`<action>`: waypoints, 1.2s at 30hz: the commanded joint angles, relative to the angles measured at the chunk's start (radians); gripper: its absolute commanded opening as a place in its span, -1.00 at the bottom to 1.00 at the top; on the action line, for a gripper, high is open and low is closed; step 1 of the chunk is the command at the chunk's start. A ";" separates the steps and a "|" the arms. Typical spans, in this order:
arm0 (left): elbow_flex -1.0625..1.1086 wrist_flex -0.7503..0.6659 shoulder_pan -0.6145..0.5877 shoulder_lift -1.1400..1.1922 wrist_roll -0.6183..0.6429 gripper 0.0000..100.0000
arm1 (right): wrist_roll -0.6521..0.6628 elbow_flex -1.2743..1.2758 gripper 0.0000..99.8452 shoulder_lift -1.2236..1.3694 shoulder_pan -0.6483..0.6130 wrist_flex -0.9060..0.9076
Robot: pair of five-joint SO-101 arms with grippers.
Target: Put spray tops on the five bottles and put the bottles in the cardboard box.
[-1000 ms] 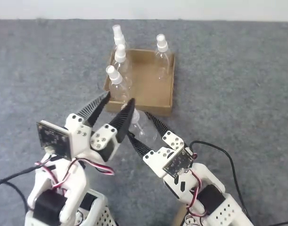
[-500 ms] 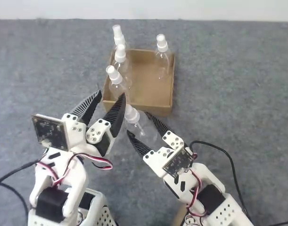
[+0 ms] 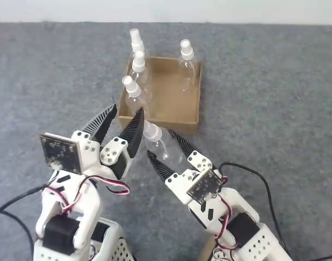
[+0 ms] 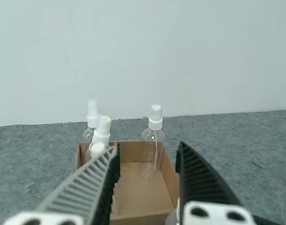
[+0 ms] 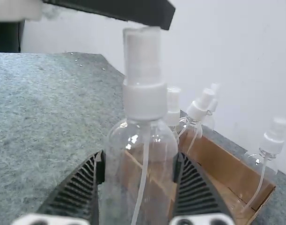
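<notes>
**Surface.** A grey, coarse-napped mat covers the table.

**Container.** A shallow, square brown cardboard box with low walls and an open top rests on the mat.

**Bottles at the box.** There are four clear, cylindrical plastic bottles, each upright and fitted with a white spray top.
- The far-right bottle stands in the far right corner.
- The near-left bottle and the middle-left bottle stand along the left wall.
- The rearmost bottle is at the far left corner. Whether it is inside the box or just behind the wall cannot be told.

**Fifth clear bottle**. It is upright, just in front of the box's near wall. Its white spray top is seated and a thin dip tube is visible inside. Whether its base rests on the mat cannot be told.

**Right gripper**. Its black ribbed fingers are clamped on the fifth clear bottle's body, one on each side below the shoulder.

**Left gripper**. Its black ribbed fingers are spread apart and hold nothing. It sits over the box's near left corner, close beside the fifth bottle's spray top. Contact with that top cannot be determined.
</notes>
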 commanded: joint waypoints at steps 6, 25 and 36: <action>-0.105 0.026 -0.002 -0.005 -0.008 -0.64 | 0.009 0.020 -0.99 -0.024 0.001 -0.002; 0.081 -0.086 -0.158 0.003 0.023 -0.63 | 0.009 0.020 -0.99 -0.024 -0.001 0.004; 0.159 -0.112 0.020 0.002 -0.060 -0.63 | 0.012 0.020 -0.99 -0.022 -0.012 0.024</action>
